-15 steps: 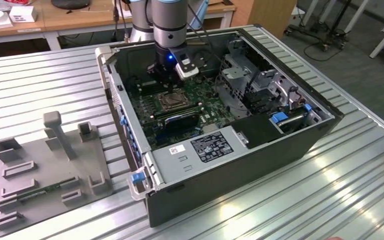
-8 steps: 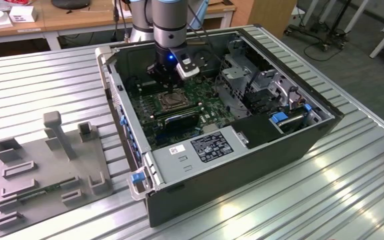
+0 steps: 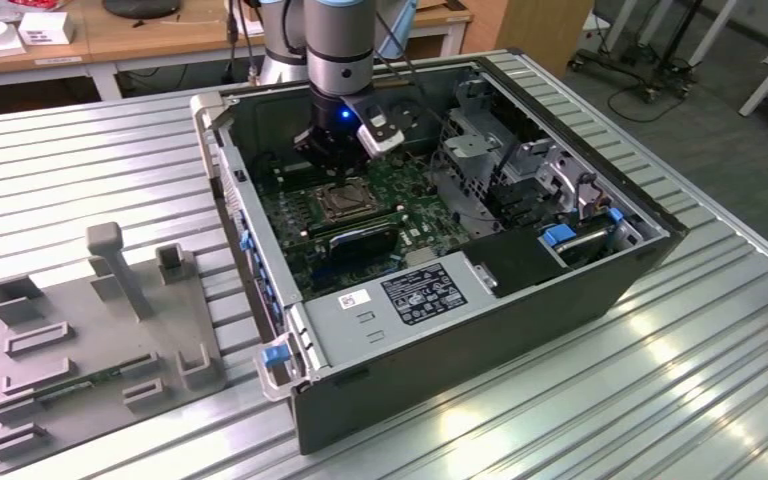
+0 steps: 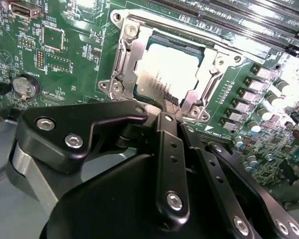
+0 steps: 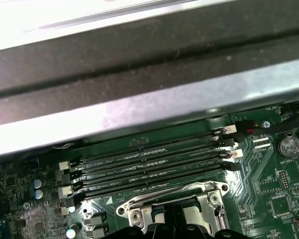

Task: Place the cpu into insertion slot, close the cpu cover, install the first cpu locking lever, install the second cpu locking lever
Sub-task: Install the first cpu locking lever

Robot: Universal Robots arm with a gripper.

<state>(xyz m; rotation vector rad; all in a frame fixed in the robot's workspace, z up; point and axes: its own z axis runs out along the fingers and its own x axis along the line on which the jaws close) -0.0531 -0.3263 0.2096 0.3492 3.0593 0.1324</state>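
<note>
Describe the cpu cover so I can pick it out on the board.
Inside the open computer case, find the green motherboard. The cpu cover is the silvery metal frame around the cpu, just beyond the gripper. Unlike the long black memory slots, it is square with a cut-out middle.

ribbed metal table | wooden desks behind | grey floor

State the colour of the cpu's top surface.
Dull silver-grey; the cpu shows best in the second wrist view.
</note>
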